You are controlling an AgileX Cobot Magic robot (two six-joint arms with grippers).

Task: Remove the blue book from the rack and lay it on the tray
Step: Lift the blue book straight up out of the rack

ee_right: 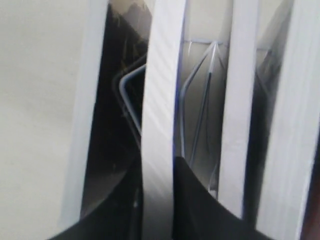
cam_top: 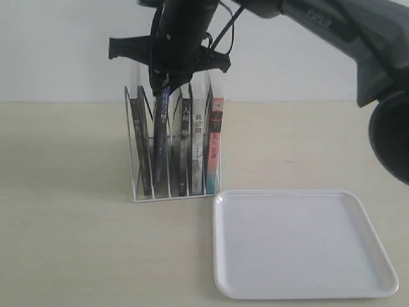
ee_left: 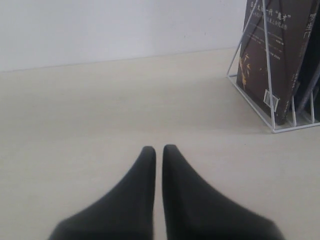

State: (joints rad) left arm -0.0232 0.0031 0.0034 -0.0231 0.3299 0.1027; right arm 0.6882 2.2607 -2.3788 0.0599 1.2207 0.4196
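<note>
The white wire rack (cam_top: 134, 167) stands on the table with several upright books in its slots. The blue book (cam_top: 162, 131) sits among them, raised and leaning a little, its top edge under my right gripper (cam_top: 167, 82). In the right wrist view the book's white page edge (ee_right: 161, 100) runs between the two dark fingers (ee_right: 192, 195), which press on both sides: my right gripper (ee_right: 158, 165) is shut on it. The white tray (cam_top: 377, 252) lies flat to the right and in front of the rack. My left gripper (ee_left: 158, 148) is shut on nothing, low over bare table beside the rack (ee_left: 272, 107).
Black-spined books (cam_top: 185, 137) and a pink-spined book (cam_top: 215, 137) fill the slots beside the blue one. A dark-covered book (ee_left: 277, 50) fills the rack's end slot in the left wrist view. The right arm (cam_top: 332, 25) reaches in from the upper right. A pale wall stands behind.
</note>
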